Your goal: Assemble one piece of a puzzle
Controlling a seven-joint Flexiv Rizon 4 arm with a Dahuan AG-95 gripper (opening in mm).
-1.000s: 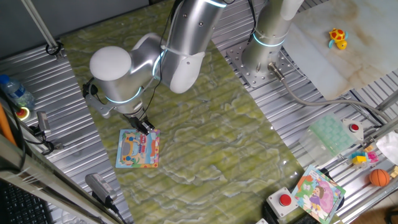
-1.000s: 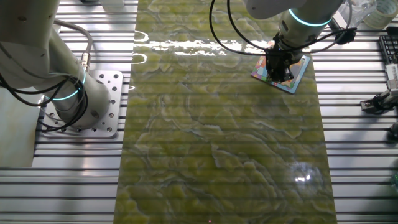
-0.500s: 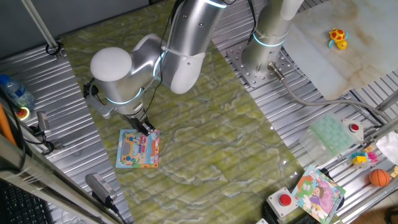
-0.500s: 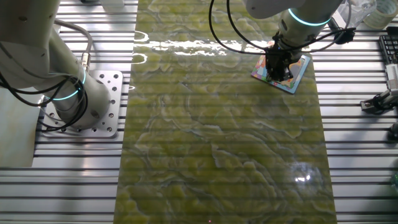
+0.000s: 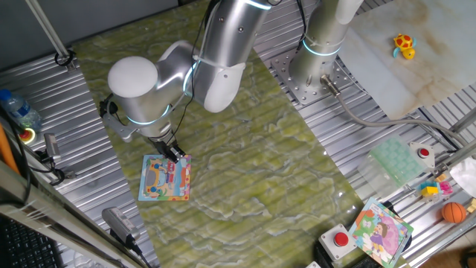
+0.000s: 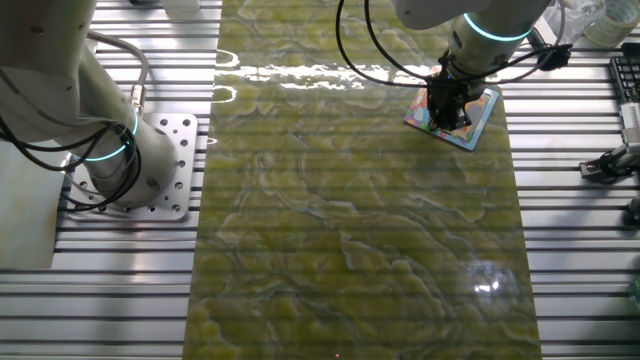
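The puzzle [image 5: 160, 182] lies flat on the green mat at the left, a square board with a light-blue border and an orange and pink cartoon picture. My gripper [image 5: 177, 155] stands straight down on its far right corner, black fingers close together and touching or nearly touching the board. In the other fixed view the gripper [image 6: 447, 115] covers the middle of the puzzle [image 6: 478, 122]. The piece is hidden; I cannot tell whether it sits between the fingers or under them.
A second arm's base [image 5: 316, 71] is bolted at the mat's far edge. At the right lie a purple-and-green board [image 5: 381, 229], a red button box [image 5: 341, 240], an orange ball [image 5: 454, 213] and a green tray [image 5: 398, 158]. A bottle [image 5: 18, 110] stands far left.
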